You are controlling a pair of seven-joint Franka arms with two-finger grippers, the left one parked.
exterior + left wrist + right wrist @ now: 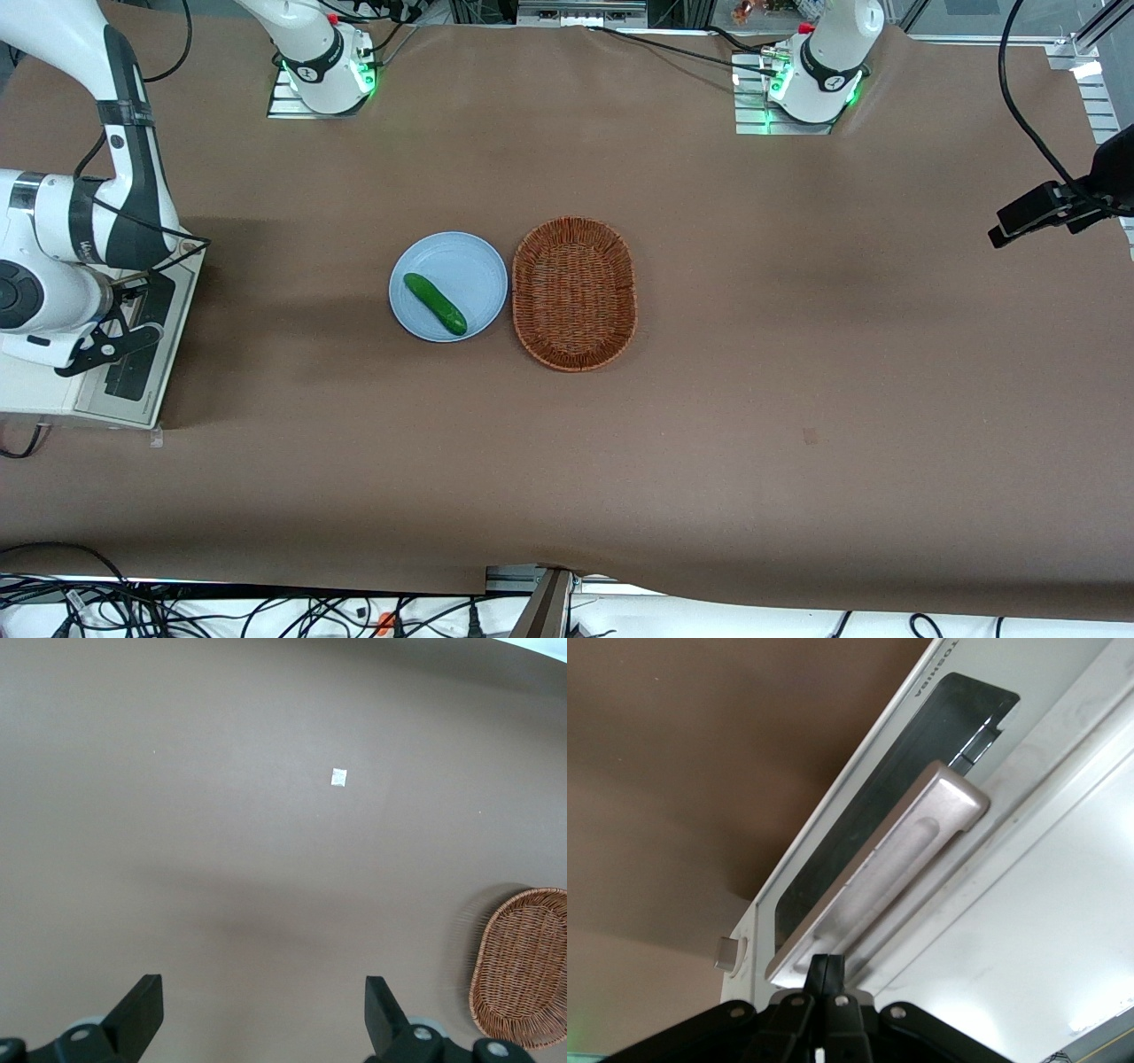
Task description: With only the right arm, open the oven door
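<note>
The white toaster oven (53,390) stands at the working arm's end of the table. Its door (146,354), with a dark glass window (859,815) and a silver bar handle (895,868), looks closed against the white body (1045,930). The right arm (53,248) hangs over the oven. My gripper (827,966) is shut, its two black fingers pressed together with nothing between them. The tips sit right at one end of the handle, at the gap between handle and door. In the front view the gripper (133,301) is over the door, and the handle is hidden under it.
A light blue plate (461,257) with a green cucumber (434,303) lies mid-table, and a brown wicker basket (574,292) lies beside it, toward the parked arm's end. The basket also shows in the left wrist view (523,966). Cables run along the table edge nearest the front camera.
</note>
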